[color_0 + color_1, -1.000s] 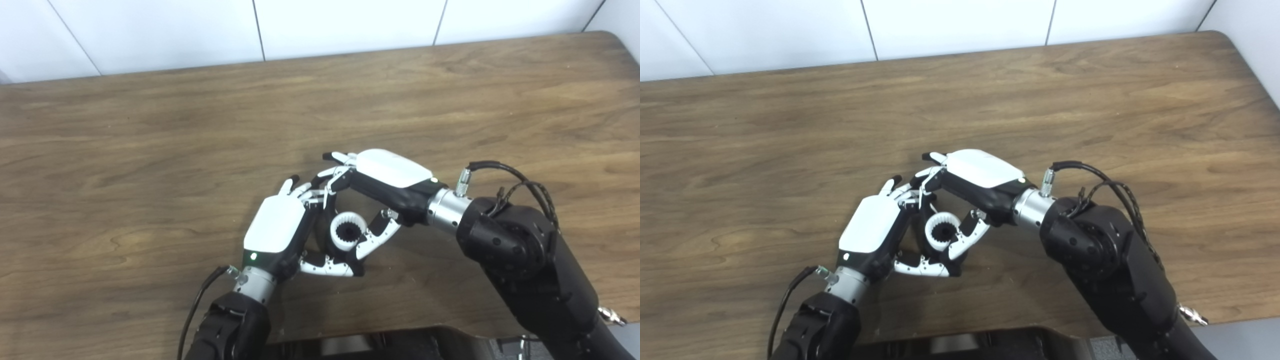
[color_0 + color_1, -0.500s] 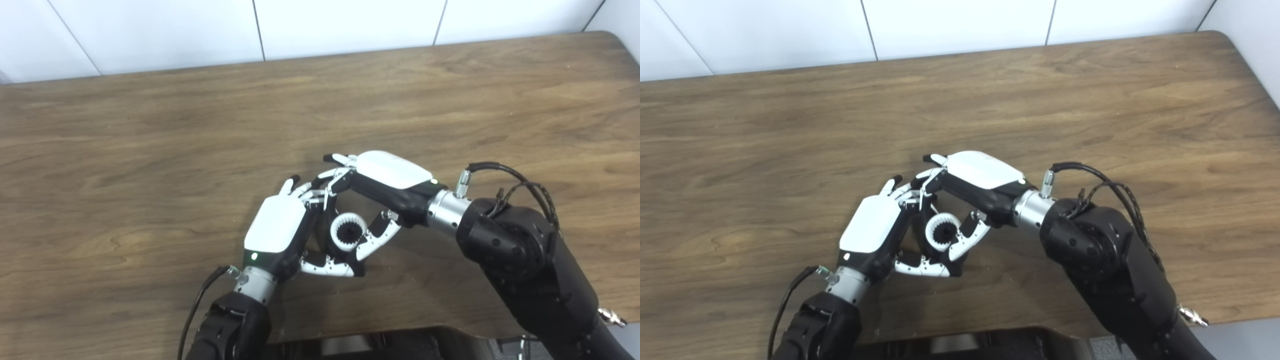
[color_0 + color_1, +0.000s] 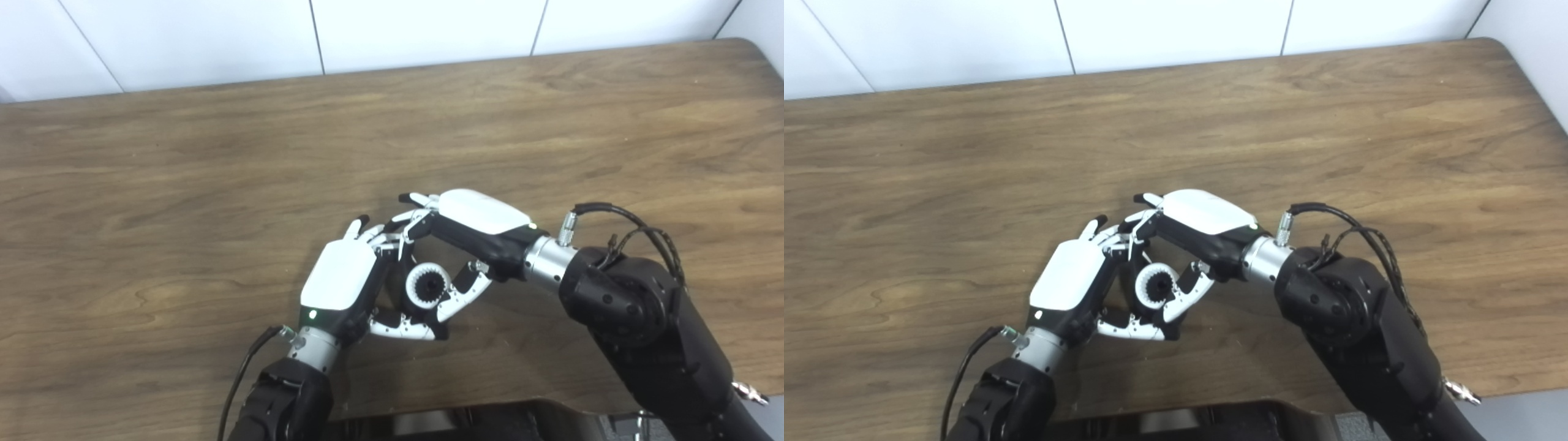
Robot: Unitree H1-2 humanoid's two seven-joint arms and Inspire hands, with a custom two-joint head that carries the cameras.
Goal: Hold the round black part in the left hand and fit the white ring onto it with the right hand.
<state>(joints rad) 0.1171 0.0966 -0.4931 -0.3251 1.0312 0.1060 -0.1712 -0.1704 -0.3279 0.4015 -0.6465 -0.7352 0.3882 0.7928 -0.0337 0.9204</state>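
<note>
A white toothed ring (image 3: 417, 286) sits around a round black part (image 3: 430, 285), just above the wooden table (image 3: 184, 184), between my two hands. My left hand (image 3: 339, 283) curls around the pair from the left, thumb underneath. My right hand (image 3: 474, 222) reaches in from the right, its fingers over the top and its thumb against the ring's right side. Both hands close on the joined pieces. Most of the black part's body is hidden by the ring and the fingers.
The brown table runs wide on all sides, with a white wall (image 3: 367, 30) behind its far edge. A dark base (image 3: 429, 422) shows at the near edge. Cables (image 3: 637, 226) loop off the right wrist.
The right hand has sunk slightly and pressed closer to the ring. The ring and black part have barely moved. The left hand has stayed in place.
</note>
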